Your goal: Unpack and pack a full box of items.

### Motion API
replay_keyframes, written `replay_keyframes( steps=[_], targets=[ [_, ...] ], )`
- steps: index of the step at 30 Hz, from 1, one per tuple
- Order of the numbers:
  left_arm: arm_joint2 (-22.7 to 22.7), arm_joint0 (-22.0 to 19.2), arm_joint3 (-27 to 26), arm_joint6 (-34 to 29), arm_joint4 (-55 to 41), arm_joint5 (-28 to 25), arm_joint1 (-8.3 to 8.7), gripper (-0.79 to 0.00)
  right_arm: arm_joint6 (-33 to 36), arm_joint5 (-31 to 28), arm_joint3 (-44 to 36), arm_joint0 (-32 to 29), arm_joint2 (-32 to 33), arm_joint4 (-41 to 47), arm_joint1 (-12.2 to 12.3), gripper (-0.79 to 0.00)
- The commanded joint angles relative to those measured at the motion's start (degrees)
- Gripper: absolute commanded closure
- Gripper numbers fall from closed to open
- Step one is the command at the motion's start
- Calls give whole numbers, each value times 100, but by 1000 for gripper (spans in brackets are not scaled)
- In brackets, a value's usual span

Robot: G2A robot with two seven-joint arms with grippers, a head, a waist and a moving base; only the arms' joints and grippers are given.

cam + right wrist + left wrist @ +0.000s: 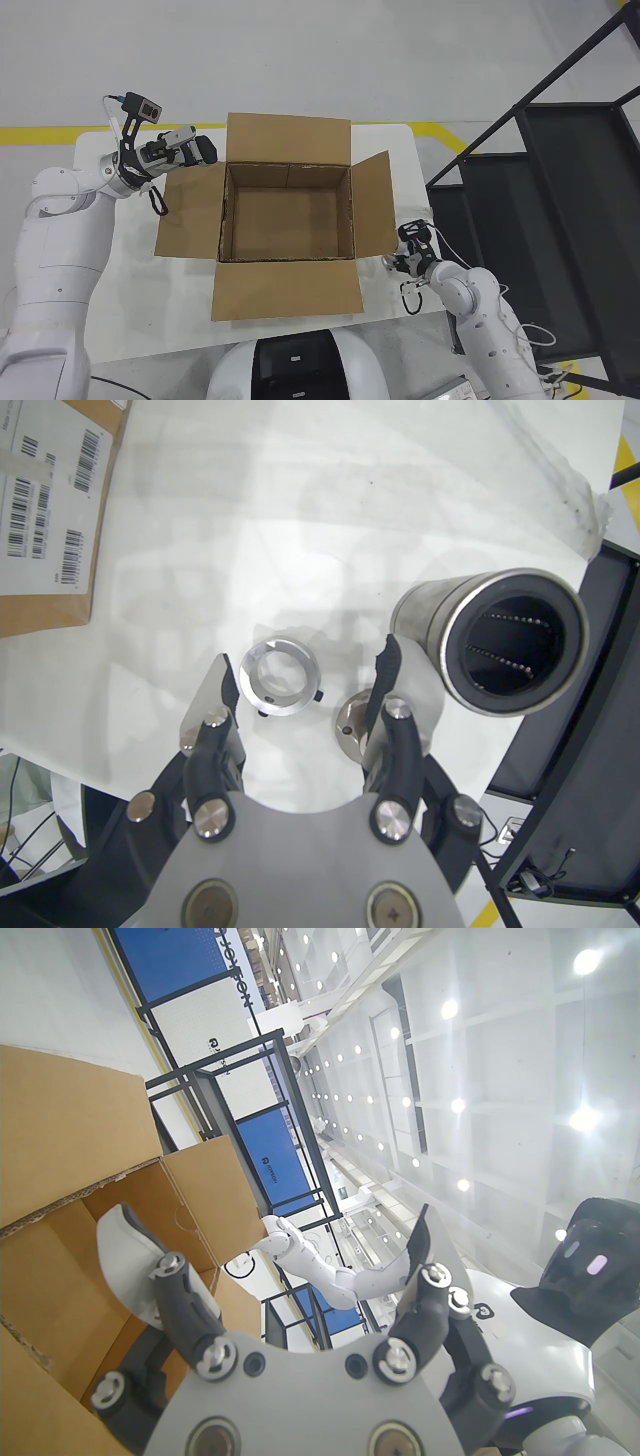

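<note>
The open cardboard box (287, 225) stands mid-table with all flaps spread, and its inside looks bare. My left gripper (205, 150) hangs open and tilted upward above the box's left flap (75, 1128), holding nothing (272, 1248). My right gripper (398, 260) is low over the table beside the box's right flap, open (307, 660). A silver collar ring (277, 682) lies flat between its fingers, untouched. A small flanged metal piece (350, 725) sits partly under one finger. A steel linear bearing cylinder (495, 645) stands upright just beyond.
The white table (130, 290) has free room at its front left. A black metal rack (540, 200) stands close to the table's right edge. The right flap's underside (50, 515) carries barcode labels.
</note>
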Motion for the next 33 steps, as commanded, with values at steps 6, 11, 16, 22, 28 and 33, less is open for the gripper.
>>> replay_keyframes(
  steps=[6,11,16,22,28,33],
  targets=[
    [0,0,0,0,0,0,0,-785,33,-59,133,41,-19,95,29,-363],
    [0,0,0,0,0,0,0,-785,63,-95,150,51,-24,131,56,-366],
    [0,0,0,0,0,0,0,-785,78,-86,193,87,-72,87,75,-363],
    [0,0,0,0,0,0,0,-785,76,-17,306,154,-172,50,88,-348],
    [0,0,0,0,0,0,0,-785,91,20,411,241,-263,13,103,-296],
    [0,0,0,0,0,0,0,-785,108,61,452,293,-333,-29,115,-265]
  ],
)
